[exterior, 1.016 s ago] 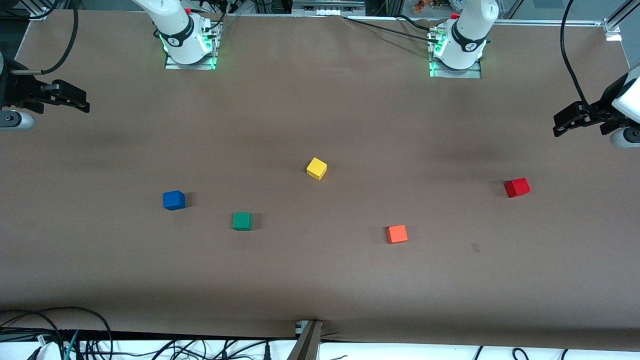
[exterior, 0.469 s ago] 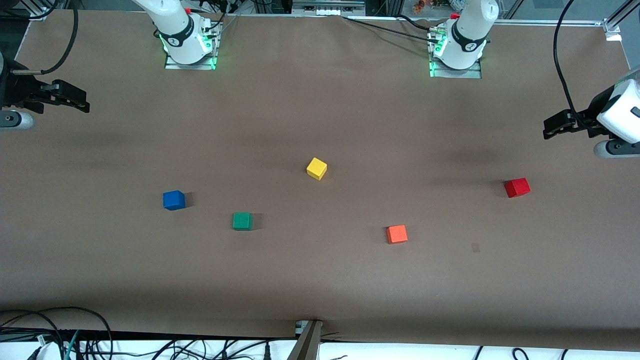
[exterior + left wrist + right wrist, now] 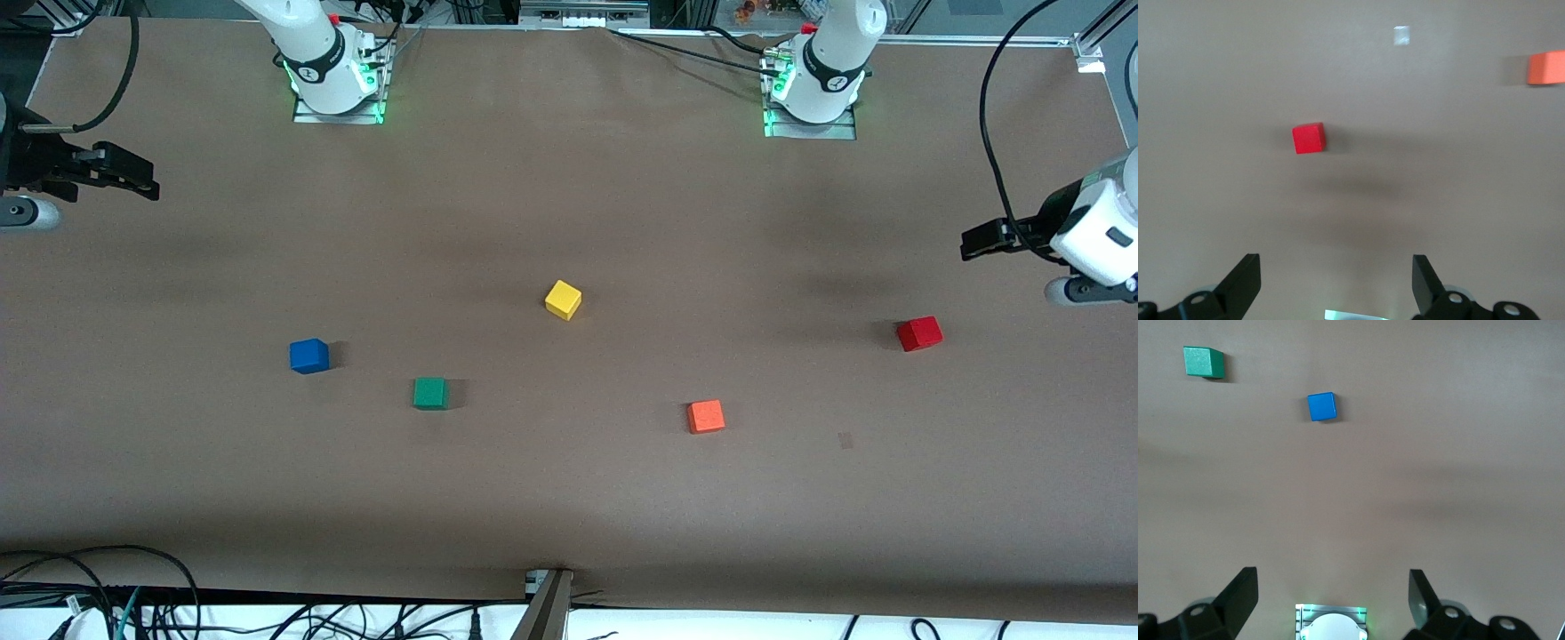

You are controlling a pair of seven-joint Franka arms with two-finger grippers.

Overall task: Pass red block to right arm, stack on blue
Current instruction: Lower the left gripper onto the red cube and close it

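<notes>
The red block (image 3: 919,333) lies on the table at the left arm's end; it also shows in the left wrist view (image 3: 1309,139). My left gripper (image 3: 973,243) hangs open and empty above the table near that block; its fingers (image 3: 1245,280) stand wide apart. The blue block (image 3: 308,356) lies toward the right arm's end and shows in the right wrist view (image 3: 1321,407). My right gripper (image 3: 142,184) waits open and empty at the right arm's end of the table, well away from the blue block.
A yellow cube (image 3: 563,300) lies mid-table. A green cube (image 3: 430,393) lies beside the blue block, nearer the front camera. An orange-red cube (image 3: 705,416) lies nearer the camera than the red block. The arm bases (image 3: 338,80) stand along the table's back edge.
My left gripper has come down and moved in over the table toward the red block. The right arm and all the cubes have not moved.
</notes>
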